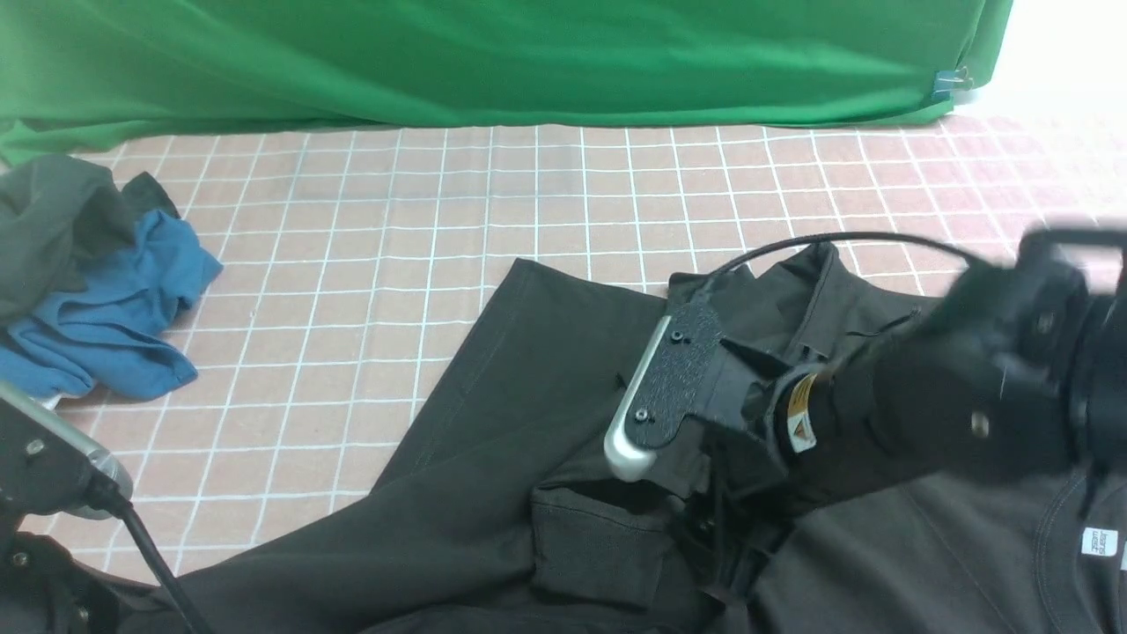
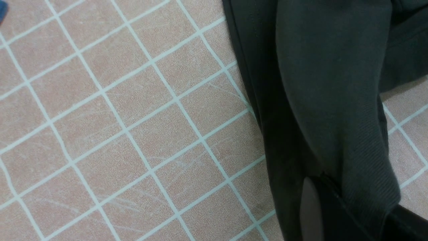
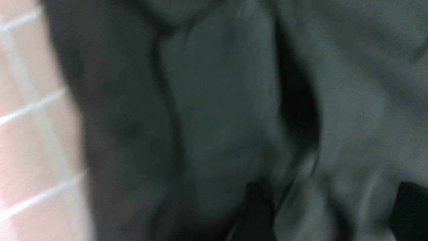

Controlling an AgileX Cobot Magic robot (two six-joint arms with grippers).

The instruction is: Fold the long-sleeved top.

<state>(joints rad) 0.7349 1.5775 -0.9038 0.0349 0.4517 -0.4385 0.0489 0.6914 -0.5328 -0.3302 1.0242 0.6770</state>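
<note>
The long-sleeved top (image 1: 528,414) lies rumpled across the near middle and right of the checked table, its collar with a white label (image 1: 1101,541) at the far right. In the left wrist view my left gripper (image 2: 329,204) is shut on a ribbed cuff (image 2: 367,180) of the top (image 2: 327,83); one finger (image 2: 309,207) shows against the cloth. My right arm (image 1: 924,396) reaches in from the right over the top's middle. In the blurred right wrist view its gripper (image 3: 331,214) stands open, fingers (image 3: 254,211) wide apart just above the dark fabric (image 3: 217,117), holding nothing.
A dark grey-green garment (image 1: 53,220) and a blue garment (image 1: 123,308) lie bunched at the left edge. A green backdrop (image 1: 493,53) hangs along the back. The pink checked table surface (image 1: 528,194) shows between the top and the backdrop. My left arm (image 1: 53,467) sits at the near left corner.
</note>
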